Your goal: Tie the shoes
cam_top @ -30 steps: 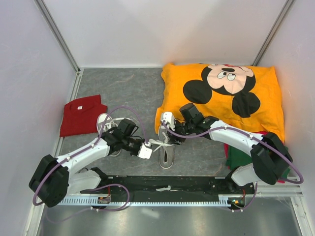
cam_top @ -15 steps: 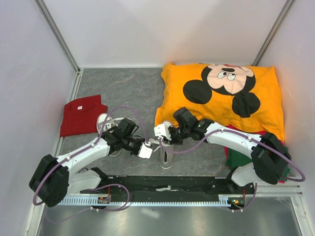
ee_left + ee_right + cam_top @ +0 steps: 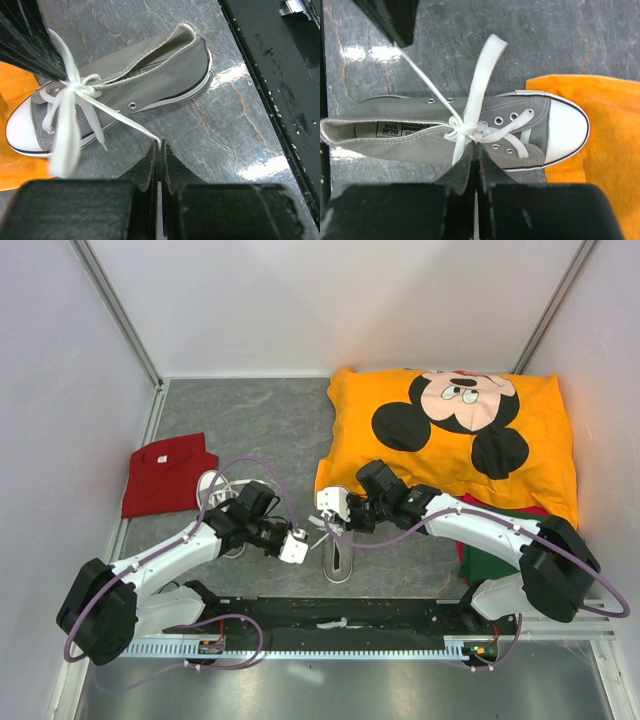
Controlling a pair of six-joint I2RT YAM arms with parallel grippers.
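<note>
One grey shoe [image 3: 338, 558] with a white toe cap lies between the arms, toe against the orange shirt. In the left wrist view the shoe [image 3: 150, 75] has a loose knot [image 3: 75, 88], and a thin white lace end runs taut from it into my left gripper [image 3: 160, 146], which is shut on that lace. My right gripper [image 3: 479, 146] is shut at the knot [image 3: 465, 127] on a lace strand, right above the shoe [image 3: 395, 137]. In the top view my left gripper [image 3: 295, 547] and right gripper [image 3: 328, 505] flank the shoe. The second shoe [image 3: 212, 486] lies left, partly hidden under my left arm.
An orange Mickey Mouse shirt [image 3: 450, 430] covers the back right. A folded red shirt [image 3: 168, 472] lies at the left. Green and red cloth [image 3: 490, 552] sits beside my right arm's base. A black rail [image 3: 340, 618] runs along the near edge.
My right gripper has closed and turned a little at the shoe's knot. The left gripper kept its hold on the lace end.
</note>
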